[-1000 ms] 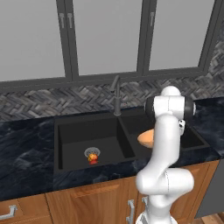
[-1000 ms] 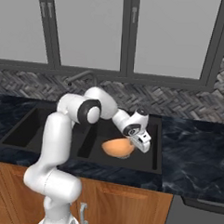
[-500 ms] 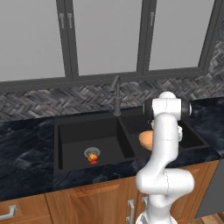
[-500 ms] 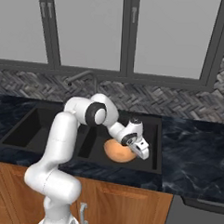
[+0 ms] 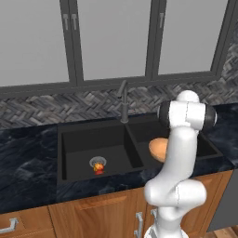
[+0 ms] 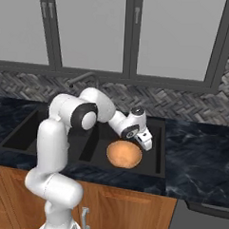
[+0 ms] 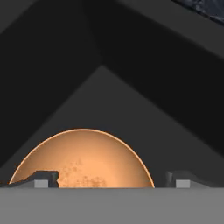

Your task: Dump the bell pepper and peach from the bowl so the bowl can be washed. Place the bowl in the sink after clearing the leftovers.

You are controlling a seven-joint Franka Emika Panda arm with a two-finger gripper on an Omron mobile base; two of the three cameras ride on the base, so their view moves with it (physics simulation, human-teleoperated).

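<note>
The gripper (image 6: 146, 144) reaches into the sink (image 6: 154, 159), fingers spread apart, the bowl (image 6: 124, 154) just below it and unheld. Well off to its left, pepper (image 5: 99, 170) and peach (image 5: 98, 165) sit touching at the drain (image 5: 97, 162).

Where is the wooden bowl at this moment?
The bowl sits in the right basin of the black sink, just below the gripper; in the left base view it peeks out from behind the arm.

Two rear base views over the sink (image 5: 93, 144); hand view close inside.

Bowl (image 6: 124, 154) in right basin — peach (image 5: 97, 164), pepper (image 5: 99, 171) left
</note>
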